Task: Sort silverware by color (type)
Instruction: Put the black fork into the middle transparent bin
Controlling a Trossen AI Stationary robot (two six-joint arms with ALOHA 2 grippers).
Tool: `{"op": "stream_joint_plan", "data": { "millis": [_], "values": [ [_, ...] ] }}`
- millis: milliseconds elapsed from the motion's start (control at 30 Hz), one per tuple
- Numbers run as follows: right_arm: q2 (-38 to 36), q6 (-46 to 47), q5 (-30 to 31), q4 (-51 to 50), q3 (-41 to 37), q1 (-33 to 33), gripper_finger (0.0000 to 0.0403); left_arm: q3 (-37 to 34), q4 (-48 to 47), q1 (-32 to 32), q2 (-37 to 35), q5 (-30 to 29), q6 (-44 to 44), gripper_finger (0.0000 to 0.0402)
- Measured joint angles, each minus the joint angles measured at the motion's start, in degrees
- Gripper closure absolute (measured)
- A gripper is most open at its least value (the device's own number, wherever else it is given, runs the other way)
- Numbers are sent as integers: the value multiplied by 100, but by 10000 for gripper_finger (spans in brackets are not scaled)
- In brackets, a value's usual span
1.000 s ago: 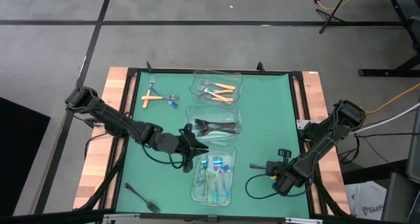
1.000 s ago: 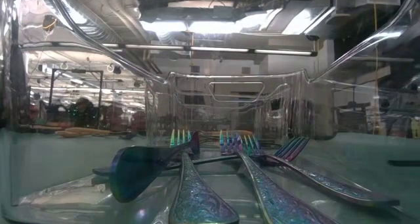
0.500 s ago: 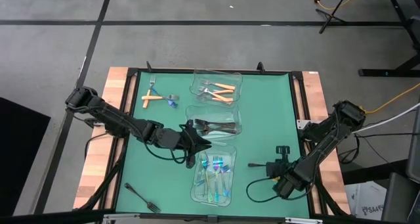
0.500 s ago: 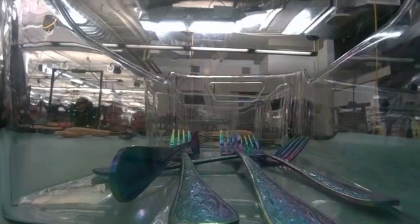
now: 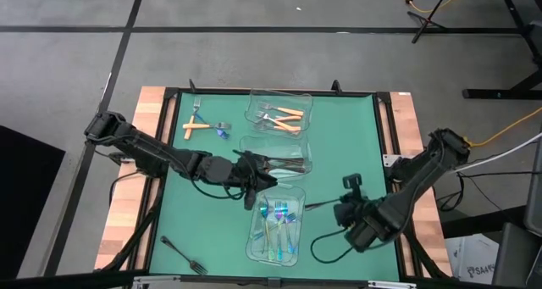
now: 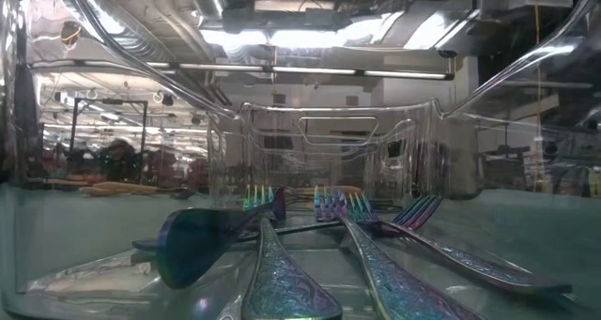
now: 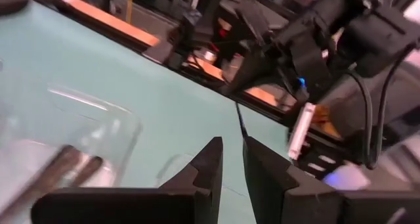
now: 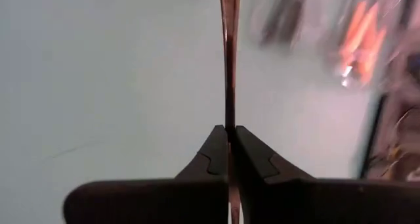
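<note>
Partly readable printed writing shows on a box at the lower right of the high view.

Seen from above, a green mat covers the table, and three clear plastic containers stand in a column down its middle. The far container holds orange-handled forks; their exact number is hard to tell. The middle container holds a bundle of dark forks, too tightly overlapped to count. The near container holds iridescent blue-teal forks, roughly five or six; the low view looks through this container's wall at their patterned handles.

Loose on the mat at the far left lie two crossed orange-handled forks and a small blue piece just beside them. One dark fork lies alone near the front left corner.

The left gripper sits at the left edge of the middle container, its fingers a narrow gap apart with nothing visible between them.

The right gripper hovers over the mat to the right of the near container. Its fingers are pressed together, pinching a thin metal utensil handle that sticks out towards the containers.
</note>
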Motion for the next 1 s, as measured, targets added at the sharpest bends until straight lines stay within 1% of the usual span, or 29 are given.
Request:
{"op": "stream_joint_plan", "data": {
  "millis": [133, 267, 367, 500, 600, 733, 1000],
  "values": [
    [-4, -1134, 395, 42, 393, -437, 403, 0, 35, 46, 0, 351, -137, 346],
    [-7, -2333, 723, 291, 613, -916, 403, 0, 122, 46, 0, 612, -300, 346],
    [-7, -3408, 843, 764, 650, -1237, 403, 0, 94, 50, 0, 784, -537, 346],
    [-7, -4827, 896, 1619, 650, -1575, 403, 0, 72, 50, 0, 804, -952, 346],
    [-7, -5830, 928, 2278, 653, -1753, 403, 0, 69, 50, 0, 763, -1181, 346],
    [-7, -7038, 930, 2859, 653, -1925, 403, 0, 58, 50, 0, 763, -1205, 346],
    [-7, -8524, 926, 3407, 653, -1999, 403, 0, 34, 50, 0, 760, -1898, 346]
  ]
}}
